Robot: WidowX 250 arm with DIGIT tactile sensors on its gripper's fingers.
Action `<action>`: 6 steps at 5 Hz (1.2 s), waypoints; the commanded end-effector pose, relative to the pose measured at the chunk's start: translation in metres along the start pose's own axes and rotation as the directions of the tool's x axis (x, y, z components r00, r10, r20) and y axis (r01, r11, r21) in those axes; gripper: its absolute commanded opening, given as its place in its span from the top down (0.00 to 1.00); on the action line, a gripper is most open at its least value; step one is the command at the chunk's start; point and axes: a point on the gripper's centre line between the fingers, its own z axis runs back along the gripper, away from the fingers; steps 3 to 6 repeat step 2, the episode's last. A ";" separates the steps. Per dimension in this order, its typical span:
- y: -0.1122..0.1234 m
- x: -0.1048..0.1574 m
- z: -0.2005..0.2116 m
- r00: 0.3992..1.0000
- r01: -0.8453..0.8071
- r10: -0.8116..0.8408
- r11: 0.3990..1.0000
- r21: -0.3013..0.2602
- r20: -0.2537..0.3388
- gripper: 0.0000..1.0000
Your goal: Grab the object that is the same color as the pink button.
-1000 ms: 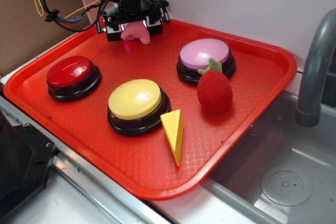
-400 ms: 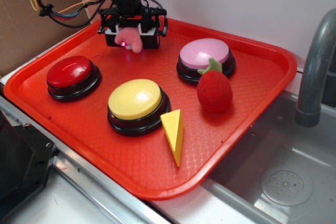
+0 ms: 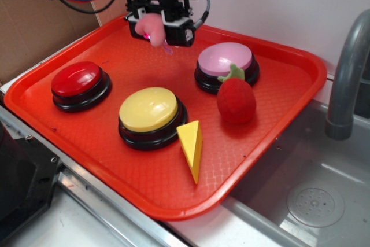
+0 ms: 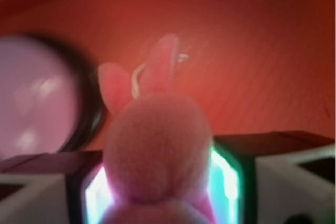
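At far left of the exterior view we see the red button (image 3: 80,82) near the left rim of the red tray (image 3: 300,91). Above and to its right the arm descends steeply from the top edge, its gripper (image 3: 155,26) pinching the pink plush toy (image 3: 151,27), which hangs clear above the tray's far side. The toy's long axis appears to run roughly downward out of the jaws, though its small size here leaves this uncertain. In the wrist view the pink plush toy (image 4: 155,150) fills the centre between the two fingers (image 4: 79,187), pressed against it on both sides; its long axis runs up the frame, away from the camera, with two ear-like lobes at the far end and a pale thread between them. The pink button (image 4: 37,95) sits blurred at left. Continuing rightward in the exterior view: the yellow button (image 3: 149,110), a yellow wedge (image 3: 192,146), the pink button (image 3: 225,60), a red plush strawberry (image 3: 236,100) touching it, and a grey faucet (image 3: 347,73).
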 end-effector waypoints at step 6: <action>0.022 -0.054 0.057 0.991 -0.082 0.087 0.995 -0.053 0.098 1.00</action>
